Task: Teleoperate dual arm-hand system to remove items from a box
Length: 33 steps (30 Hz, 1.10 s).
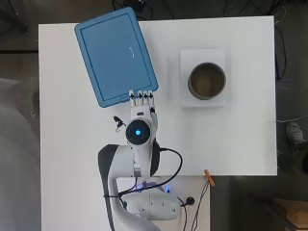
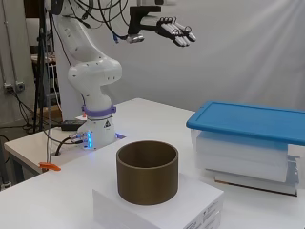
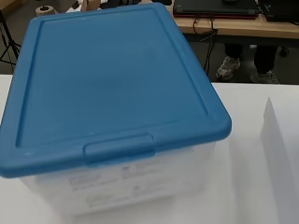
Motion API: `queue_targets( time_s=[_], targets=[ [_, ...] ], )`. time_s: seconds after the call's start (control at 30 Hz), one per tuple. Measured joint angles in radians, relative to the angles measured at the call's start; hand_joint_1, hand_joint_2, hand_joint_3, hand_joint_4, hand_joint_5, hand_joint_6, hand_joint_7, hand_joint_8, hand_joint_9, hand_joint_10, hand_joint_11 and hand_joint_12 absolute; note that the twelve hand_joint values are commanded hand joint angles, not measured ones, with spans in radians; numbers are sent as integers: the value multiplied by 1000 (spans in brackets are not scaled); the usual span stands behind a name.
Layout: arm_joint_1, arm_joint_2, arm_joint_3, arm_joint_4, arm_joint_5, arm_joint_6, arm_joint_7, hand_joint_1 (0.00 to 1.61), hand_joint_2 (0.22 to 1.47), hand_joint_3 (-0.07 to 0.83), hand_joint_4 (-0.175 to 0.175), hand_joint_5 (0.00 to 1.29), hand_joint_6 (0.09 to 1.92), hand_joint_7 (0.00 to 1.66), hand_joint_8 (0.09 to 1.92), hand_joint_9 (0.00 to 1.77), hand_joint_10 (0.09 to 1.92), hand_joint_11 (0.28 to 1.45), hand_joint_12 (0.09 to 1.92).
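Side view: the hand (image 2: 175,29) is seen high in the upper middle of the frame, well above the table (image 2: 143,114), with its fingers stretched out straight and nothing held in it. Seen from overhead, the hand (image 1: 143,101) is placed just at the lower edge of the box (image 1: 115,55), in the upper left of the frame. The box is closed by a blue lid (image 3: 107,79). At the upper right, a brown cylinder (image 1: 207,80) is set on a white block (image 1: 185,98).
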Motion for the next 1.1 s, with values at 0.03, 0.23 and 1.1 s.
queue_targets(
  time_s=[0.03,0.23,1.1],
  targets=[
    [0,42,8,41,-3,3,1,107,877,-6,77,351,87,544,87,546,87,477,87],
    [6,214,81,186,-45,34,9,110,836,-14,83,293,87,403,87,424,87,442,87],
    [43,323,117,-187,-740,564,-86,2,817,6,117,228,87,372,87,405,87,373,87]
  ],
)
